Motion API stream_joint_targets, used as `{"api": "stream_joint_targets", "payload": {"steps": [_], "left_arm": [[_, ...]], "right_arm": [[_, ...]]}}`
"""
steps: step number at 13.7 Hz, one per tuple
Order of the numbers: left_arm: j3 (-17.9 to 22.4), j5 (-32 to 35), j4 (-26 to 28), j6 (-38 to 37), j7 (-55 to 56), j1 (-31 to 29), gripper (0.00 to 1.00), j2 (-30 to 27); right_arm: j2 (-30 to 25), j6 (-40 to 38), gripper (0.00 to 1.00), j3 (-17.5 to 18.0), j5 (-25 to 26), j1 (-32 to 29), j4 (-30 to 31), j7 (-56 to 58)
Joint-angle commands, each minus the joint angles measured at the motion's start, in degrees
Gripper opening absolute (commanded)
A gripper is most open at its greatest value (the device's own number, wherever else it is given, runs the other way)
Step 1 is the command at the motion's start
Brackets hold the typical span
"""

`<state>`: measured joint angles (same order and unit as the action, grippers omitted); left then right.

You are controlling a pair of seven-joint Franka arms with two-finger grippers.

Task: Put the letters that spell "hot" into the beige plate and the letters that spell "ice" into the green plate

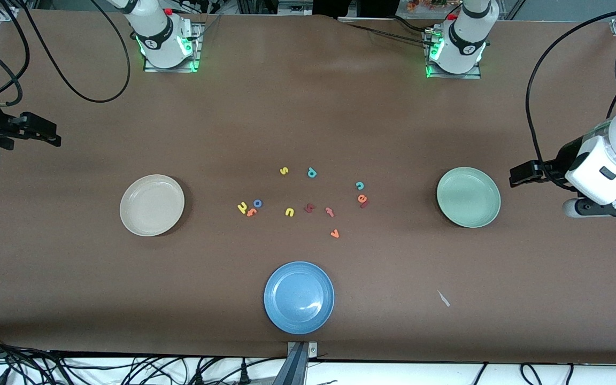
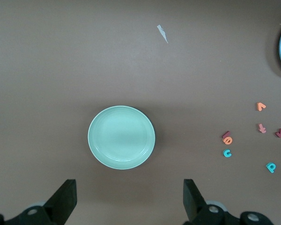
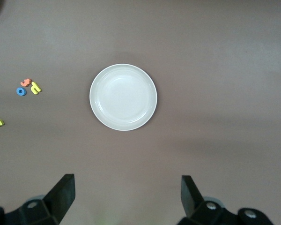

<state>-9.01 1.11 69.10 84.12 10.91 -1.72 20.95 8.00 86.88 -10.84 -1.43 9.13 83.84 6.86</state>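
1. Brown table [image 1: 308, 107]: yellow h [image 1: 242, 208], blue o [image 1: 257, 203], orange t [image 1: 252, 213] cluster near the beige plate [image 1: 152, 205]; teal c [image 1: 360, 185], orange e [image 1: 362, 199] near the green plate [image 1: 468, 197].
2. Left gripper [image 2: 129, 199] gapes wide, empty, green plate on the table well below its fingers [image 2: 65, 199].
3. Right gripper [image 3: 127, 197] gapes wide, empty, beige plate on the table well below its fingers [image 3: 63, 194].

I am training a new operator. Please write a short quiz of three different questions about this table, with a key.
1. True or false: the beige plate already holds a letter.
2. Which plate lies nearest the front camera: A) green plate, B) blue plate, C) beige plate?
3. Fill in: the blue o lies beside the yellow h and the orange ____.

Key: 1 false; 2 B; 3 t.
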Motion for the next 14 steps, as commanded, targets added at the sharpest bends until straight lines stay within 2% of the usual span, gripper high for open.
{"api": "stream_joint_targets", "payload": {"steps": [1,14], "left_arm": [[-0.39,1.7,-0.19,-0.01,-0.71,-0.3,1.0,-0.3],[-0.3,1.88,-1.07,-0.19,-0.62,-0.21,1.0,-0.3]], "right_arm": [[-0.18,-0.66,1.0,0.12,0.11,0.1,-0.52,-0.44],[-0.18,-0.66,1.0,0.12,0.2,0.1,-0.52,-0.53]]}}
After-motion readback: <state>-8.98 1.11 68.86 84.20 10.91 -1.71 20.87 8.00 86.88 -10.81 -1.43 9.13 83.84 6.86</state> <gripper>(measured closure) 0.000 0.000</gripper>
